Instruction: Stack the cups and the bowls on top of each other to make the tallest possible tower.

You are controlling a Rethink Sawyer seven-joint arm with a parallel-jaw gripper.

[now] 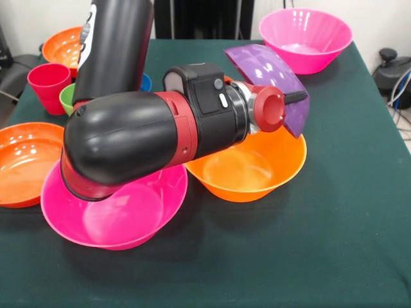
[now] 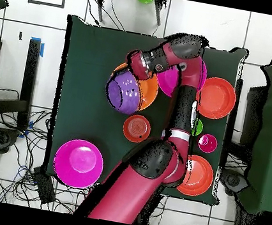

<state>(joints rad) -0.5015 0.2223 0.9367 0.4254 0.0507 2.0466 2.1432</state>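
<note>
The claw (image 1: 297,97) grips the rim of the purple bowl (image 1: 270,76) and holds it tilted on edge, above the far rim of the large orange bowl (image 1: 247,168); a black finger shows against the purple wall, clamped on it. Note that the orange bowl stands upright on the desk (image 1: 334,244), just beside a hot pink bowl (image 1: 115,215) that also sits mouth up, partly under the arm's elbow. No tower stands yet, as far as you can see: every bowl rests singly on the cloth. A second hot pink bowl (image 1: 305,38) lies at the far corner, well apart. A shallow red-orange bowl (image 1: 22,160) sits at the desk's edge, another (image 1: 64,45) behind the red cup (image 1: 48,85); the lime green cup (image 1: 67,97) touches or nearly touches the red one. The overhead view adds a small red-orange bowl (image 2: 136,128) near the purple one. By your judgement the task is at its opening: one bowl in hand, likely bound for the orange one, all the rest unstacked.
</note>
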